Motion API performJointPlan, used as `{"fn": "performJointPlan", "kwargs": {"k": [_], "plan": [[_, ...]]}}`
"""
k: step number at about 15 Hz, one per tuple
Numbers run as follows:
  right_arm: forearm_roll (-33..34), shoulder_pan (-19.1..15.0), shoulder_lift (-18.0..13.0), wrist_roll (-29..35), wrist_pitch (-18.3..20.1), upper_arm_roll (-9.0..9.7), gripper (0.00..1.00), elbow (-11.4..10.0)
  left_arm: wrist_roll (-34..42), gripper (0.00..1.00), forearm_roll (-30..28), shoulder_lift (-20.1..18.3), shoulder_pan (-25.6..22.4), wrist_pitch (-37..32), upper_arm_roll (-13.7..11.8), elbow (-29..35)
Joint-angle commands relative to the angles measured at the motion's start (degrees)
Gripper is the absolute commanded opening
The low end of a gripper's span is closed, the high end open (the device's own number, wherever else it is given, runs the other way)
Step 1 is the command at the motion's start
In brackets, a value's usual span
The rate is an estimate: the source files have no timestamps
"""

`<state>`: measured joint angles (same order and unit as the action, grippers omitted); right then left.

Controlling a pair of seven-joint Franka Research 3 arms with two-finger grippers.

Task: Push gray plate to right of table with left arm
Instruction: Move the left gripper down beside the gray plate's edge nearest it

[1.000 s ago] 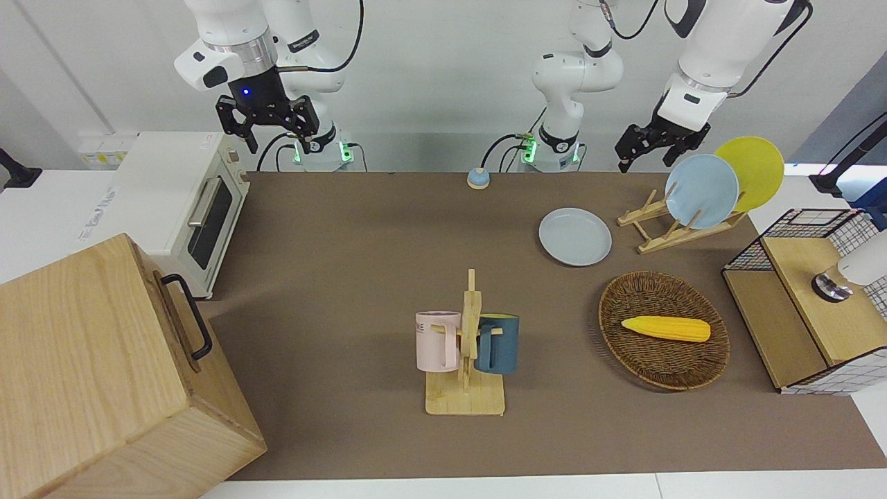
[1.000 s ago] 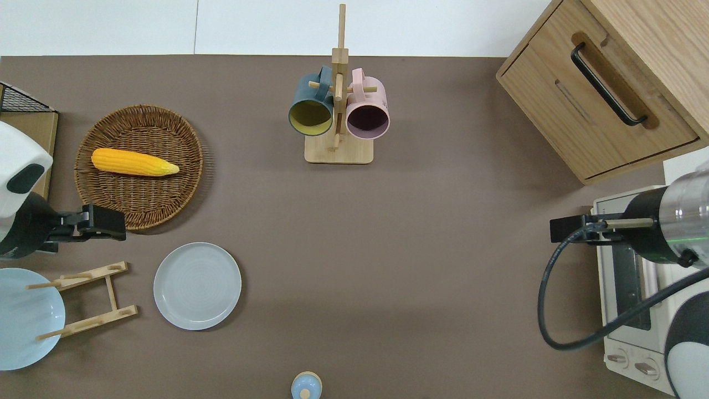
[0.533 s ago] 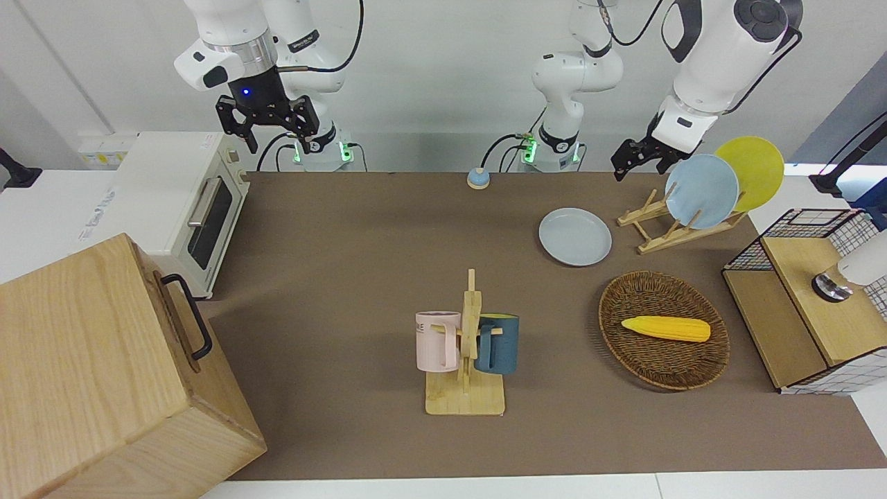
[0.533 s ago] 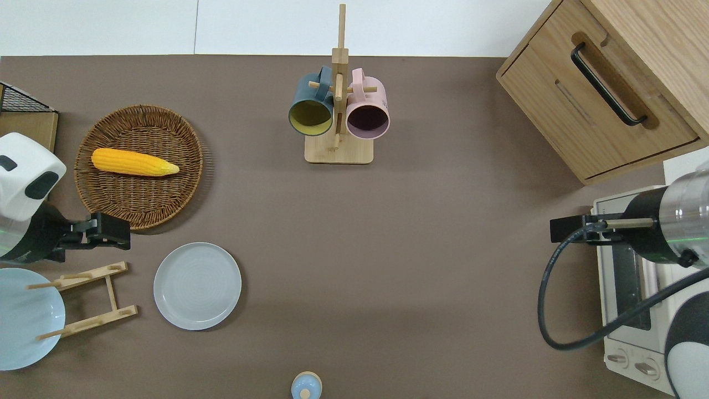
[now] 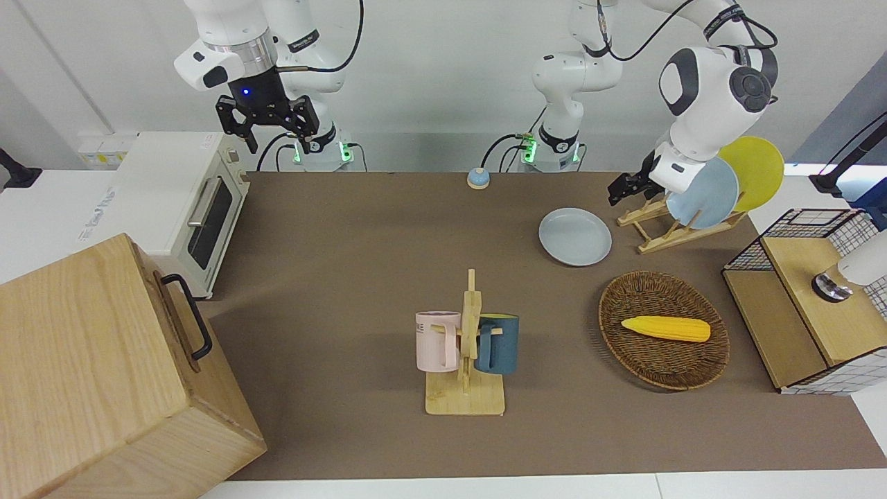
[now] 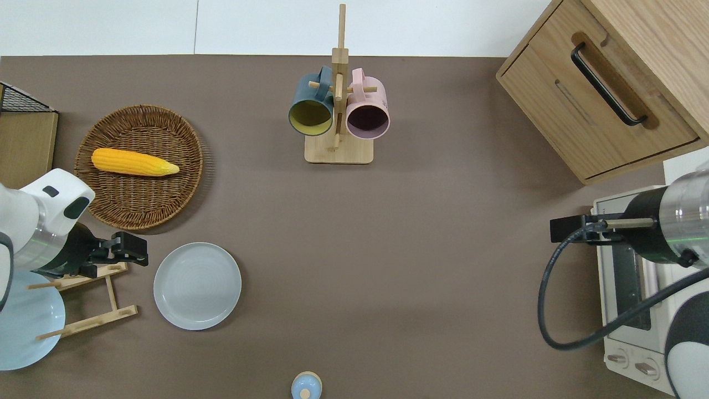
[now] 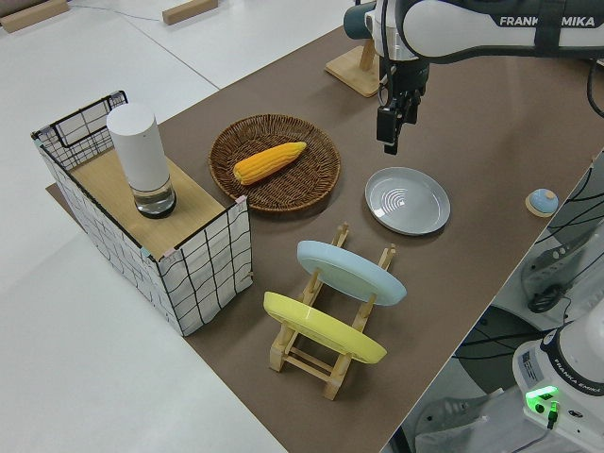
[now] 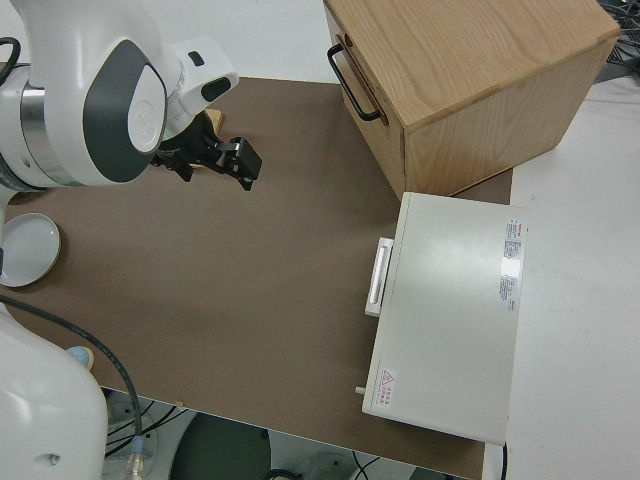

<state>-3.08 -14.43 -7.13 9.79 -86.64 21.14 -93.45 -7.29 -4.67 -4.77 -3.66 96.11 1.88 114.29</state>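
Brown counter (image 6: 421, 266) holds the round pale gray plate (image 6: 197, 286) just beside the left claw (image 6: 133, 252); claw gap unclear. Pushing crooked could bump the wooden plate rack (image 6: 91, 299).

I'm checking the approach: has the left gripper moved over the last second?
Yes. In the overhead view the left gripper has shifted from beside the wicker basket toward the gray plate, now over the plate rack's tip. The plate itself hasn't moved.
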Motion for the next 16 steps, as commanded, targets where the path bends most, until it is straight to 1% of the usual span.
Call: {"fn": "performJointPlan", "kwargs": {"k": [1, 3, 4, 6, 7, 8, 10, 13, 14, 16], "plan": [[-1.23, -1.39, -1.57, 0.58, -0.02, 0.83, 0.996, -1.56, 1.23, 0.95, -1.04, -4.10, -0.91, 4.96, -0.38, 8.74], [-1.23, -1.39, -1.57, 0.67, -0.02, 0.83, 0.996, -1.56, 2.80, 0.95, -1.13, -4.19, -1.35, 7.15, -1.00, 12.34], [-1.23, -1.39, -1.57, 0.58, -0.02, 0.83, 0.996, -1.56, 5.51, 0.95, -1.65, -4.37, -1.70, 10.99, -1.79, 16.01], [-1.23, -1.39, -1.57, 0.67, -0.02, 0.83, 0.996, -1.56, 8.25, 0.95, -1.92, -4.55, -1.88, 15.67, -3.02, 19.99], [-1.23, -1.39, -1.57, 0.58, -0.02, 0.83, 0.996, -1.56, 9.30, 0.94, -2.01, -4.46, -1.97, 18.64, -3.11, 22.79], [-1.23, -1.39, -1.57, 0.67, 0.07, 0.83, 0.996, -1.56, 10.62, 0.91, -2.79, -4.28, -1.97, 23.03, -3.11, 26.21], [-1.23, -1.47, -1.57, 0.58, -0.01, 0.83, 0.996, -1.56, 12.38, 0.87, -3.68, -4.11, -1.88, 27.80, -3.03, 29.92], [-1.23, -1.39, -1.57, 0.58, -0.02, 0.83, 0.996, -1.56, 15.28, 0.80, -3.68, -3.93, -1.88, 28.78, -2.94, 30.29], [-1.23, -1.39, -1.57, 0.67, 0.07, 0.83, 0.996, -1.56, 16.59, 0.79, -3.68, -3.76, -1.88, 29.22, -2.94, 30.29], [-1.23, -1.39, -1.57, 0.58, -0.02, 0.83, 0.996, -1.56, 16.78, 0.78, -3.68, -3.41, -1.88, 29.84, -2.85, 30.46]]}}
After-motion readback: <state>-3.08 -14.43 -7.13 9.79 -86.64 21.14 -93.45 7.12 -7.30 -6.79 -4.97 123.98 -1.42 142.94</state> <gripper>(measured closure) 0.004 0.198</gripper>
